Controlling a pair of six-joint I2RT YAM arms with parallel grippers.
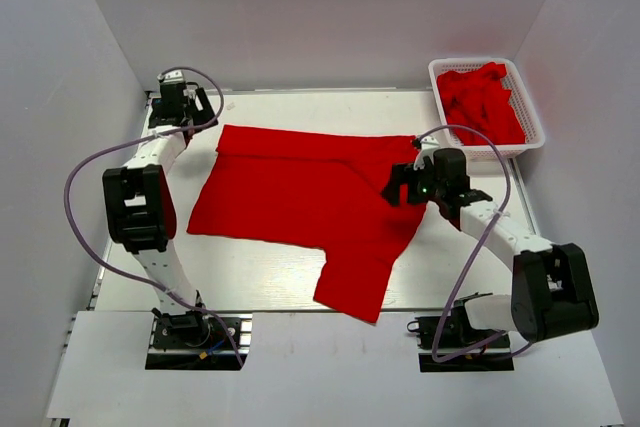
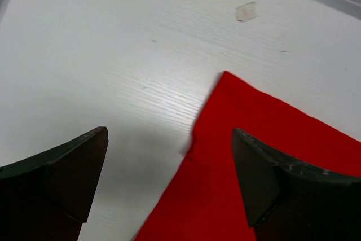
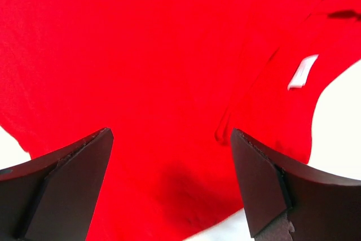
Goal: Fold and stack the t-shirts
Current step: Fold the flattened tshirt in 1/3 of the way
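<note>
One red t-shirt [image 1: 300, 197] lies spread flat on the white table, a sleeve reaching toward the near edge. More red t-shirts [image 1: 480, 102] are bunched in the basket. My left gripper [image 1: 200, 117] hovers open over the shirt's far left corner. In the left wrist view the left gripper [image 2: 169, 132] straddles the edge of the red cloth [image 2: 271, 139] with nothing between the jaws. My right gripper [image 1: 402, 185] stands open over the shirt's right side. The right wrist view shows the right gripper [image 3: 170, 134] above the cloth [image 3: 141, 55], near a white label [image 3: 302, 71].
A white mesh basket [image 1: 480, 61] stands at the far right corner of the table [image 1: 250, 267]. White walls close in the left, back and right sides. Both arm bases sit at the near edge, with cables looping beside each arm.
</note>
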